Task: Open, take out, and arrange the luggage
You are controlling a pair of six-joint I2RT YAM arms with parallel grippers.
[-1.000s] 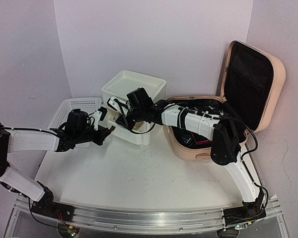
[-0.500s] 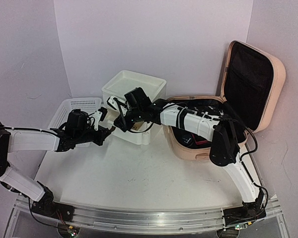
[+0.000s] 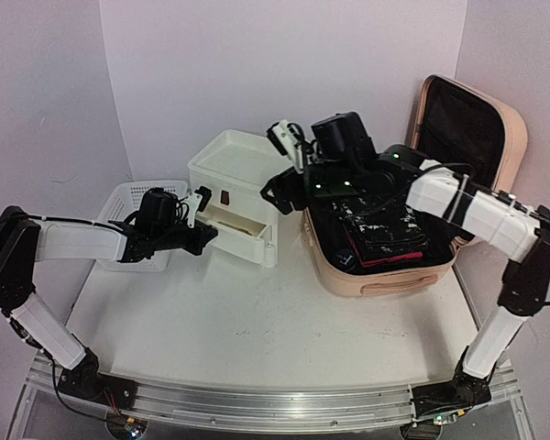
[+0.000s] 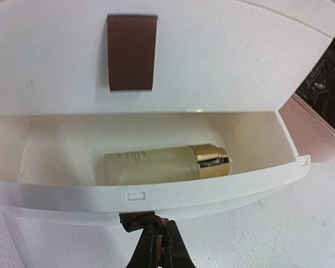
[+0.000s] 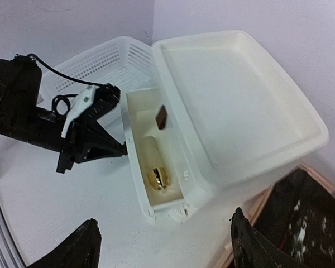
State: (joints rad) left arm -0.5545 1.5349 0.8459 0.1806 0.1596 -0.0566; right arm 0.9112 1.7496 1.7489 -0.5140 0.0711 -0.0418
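Note:
The peach-pink luggage (image 3: 385, 275) lies open at the right, its lid (image 3: 509, 137) upright against the wall, with black speckled items (image 3: 385, 229) inside. Its pink edge shows in the left wrist view (image 4: 312, 131) and the right wrist view (image 5: 279, 192). My left gripper (image 3: 204, 240) is shut on the brown pull tab (image 4: 135, 219) of the white drawer box's open lower drawer (image 4: 156, 192). A frosted bottle with a gold cap (image 4: 167, 164) lies in that drawer; it also shows in the right wrist view (image 5: 157, 176). My right gripper (image 3: 282, 170) hangs wide open and empty above the box's right end and the luggage's left edge.
The white drawer box (image 3: 247, 156) stands at the back middle, with a second brown tab (image 4: 132, 53) on its upper drawer. A white mesh basket (image 3: 133, 206) sits to its left against the wall. Walls close in at the back and both sides.
My right gripper has drawn back from the drawer, risen and moved right toward the luggage, now open. The bottle lies in the drawer. My left gripper stays on the tab.

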